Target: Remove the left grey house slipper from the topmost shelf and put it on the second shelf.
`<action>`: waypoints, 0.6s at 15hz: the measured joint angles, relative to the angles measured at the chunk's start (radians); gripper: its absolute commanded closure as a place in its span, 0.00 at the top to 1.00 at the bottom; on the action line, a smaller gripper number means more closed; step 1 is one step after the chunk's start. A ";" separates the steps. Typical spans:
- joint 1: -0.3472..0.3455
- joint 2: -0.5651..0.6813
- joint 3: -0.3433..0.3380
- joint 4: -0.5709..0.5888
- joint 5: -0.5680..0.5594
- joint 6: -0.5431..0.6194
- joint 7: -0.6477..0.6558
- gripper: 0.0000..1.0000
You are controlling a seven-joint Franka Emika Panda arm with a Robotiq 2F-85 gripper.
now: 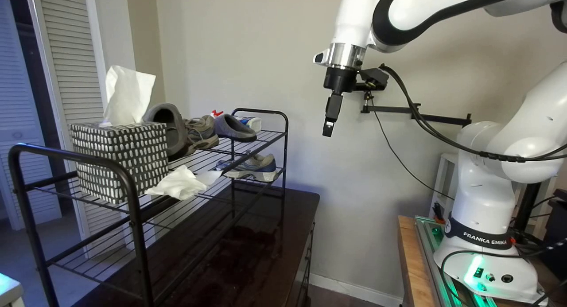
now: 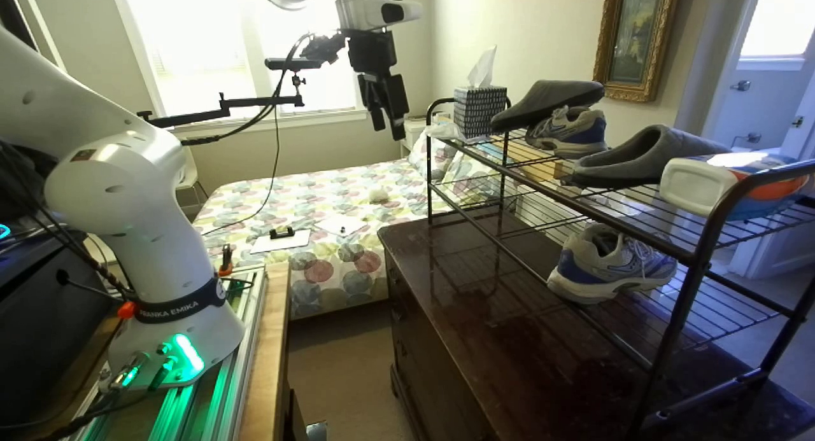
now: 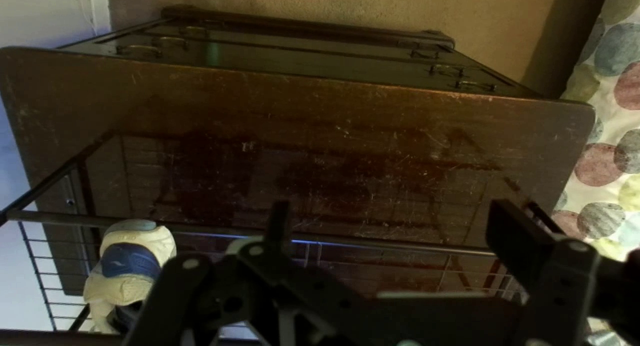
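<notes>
Grey house slippers (image 2: 549, 102) both sit on the topmost shelf (image 2: 637, 233) of a black metal rack (image 1: 138, 227). The slipper nearer the patterned tissue box (image 1: 122, 161) is tilted, with a sneaker (image 2: 570, 134) close by; whether it leans on that shoe is hard to make out. Its mate (image 2: 643, 164) rests flat, between the sneaker and a plastic pack (image 2: 694, 185) at the end of the row. A crumpled tissue (image 1: 179, 184) lies by the box, at the edge of the shelf. Below, on the second shelf (image 2: 732, 301), stands a blue-heeled running shoe (image 3: 131, 262), upright on its sole. In both exterior views the gripper (image 2: 389, 130) hangs in the air pointing downward, apart from the rack. It is unclenched: in the wrist view the fingers (image 3: 278, 226) are spread wide, and the top of a dark dresser (image 3: 370, 161) shows in the gap between them.
</notes>
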 measured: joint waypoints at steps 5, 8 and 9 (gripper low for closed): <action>0.000 0.044 0.043 0.045 0.000 0.105 0.039 1.00; 0.003 0.110 0.073 0.103 0.004 0.152 0.088 1.00; 0.004 0.138 0.083 0.127 0.005 0.162 0.106 1.00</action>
